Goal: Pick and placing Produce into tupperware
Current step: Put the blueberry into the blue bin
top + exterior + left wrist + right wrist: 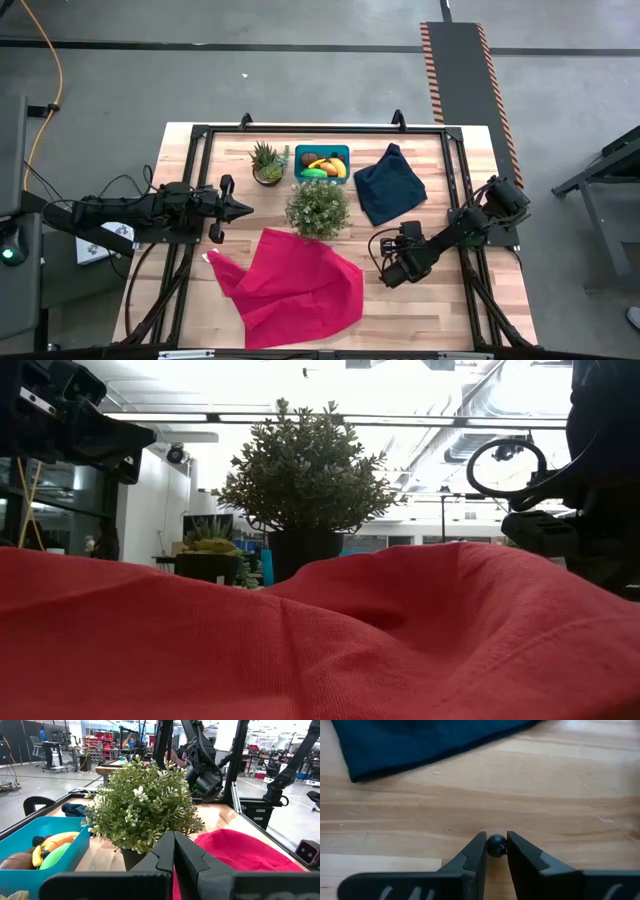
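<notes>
Wooden table (560,785): the right gripper (496,851) pinches a tiny dark berry (495,845) near the navy cloth (420,740); the left gripper (173,851), fingers pressed together, holds nothing.

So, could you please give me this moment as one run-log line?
right gripper: fingers shut on small dark ball at table | left gripper: shut, empty, facing bushy plant | tub: holds produce

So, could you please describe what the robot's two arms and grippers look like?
Both arms are dark, nearly black, with jointed segments and looping black cables. The left gripper has two flat, wedge-shaped matte black fingers tapering to blunt tips; the right gripper has the same. White markings are visible on the right gripper.
</notes>
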Tool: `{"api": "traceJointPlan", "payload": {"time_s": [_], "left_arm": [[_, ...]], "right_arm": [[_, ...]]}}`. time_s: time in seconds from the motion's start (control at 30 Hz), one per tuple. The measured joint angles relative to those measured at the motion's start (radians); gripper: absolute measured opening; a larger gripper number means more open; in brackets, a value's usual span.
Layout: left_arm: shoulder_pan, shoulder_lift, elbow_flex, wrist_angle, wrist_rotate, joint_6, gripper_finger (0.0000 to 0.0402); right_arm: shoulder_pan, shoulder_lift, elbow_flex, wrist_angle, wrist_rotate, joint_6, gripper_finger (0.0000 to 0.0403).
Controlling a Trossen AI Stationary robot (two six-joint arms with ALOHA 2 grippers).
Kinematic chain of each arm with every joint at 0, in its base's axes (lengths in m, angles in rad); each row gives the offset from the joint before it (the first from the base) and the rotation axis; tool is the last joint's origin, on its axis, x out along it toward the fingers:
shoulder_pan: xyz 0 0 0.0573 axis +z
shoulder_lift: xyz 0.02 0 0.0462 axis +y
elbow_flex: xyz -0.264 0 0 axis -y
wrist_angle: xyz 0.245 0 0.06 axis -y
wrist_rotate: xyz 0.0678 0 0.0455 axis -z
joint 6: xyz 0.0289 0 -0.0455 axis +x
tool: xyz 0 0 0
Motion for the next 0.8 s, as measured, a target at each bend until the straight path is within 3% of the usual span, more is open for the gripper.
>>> {"api": "traceJointPlan", "payload": {"time_s": [0.27, 0.8], "left_arm": [[0.0, 0.0, 0.0, 0.0, 0.0, 0.0, 0.0001], [0.0, 0.0, 0.0, 0.0, 0.0, 0.0, 0.0001]], "right_arm": [[0.0, 0.0, 0.0, -0.003, 0.032, -0.024, 0.0039], [0.0, -0.012, 0.055, -0.045, 0.085, -0.073, 0.0037]]}}
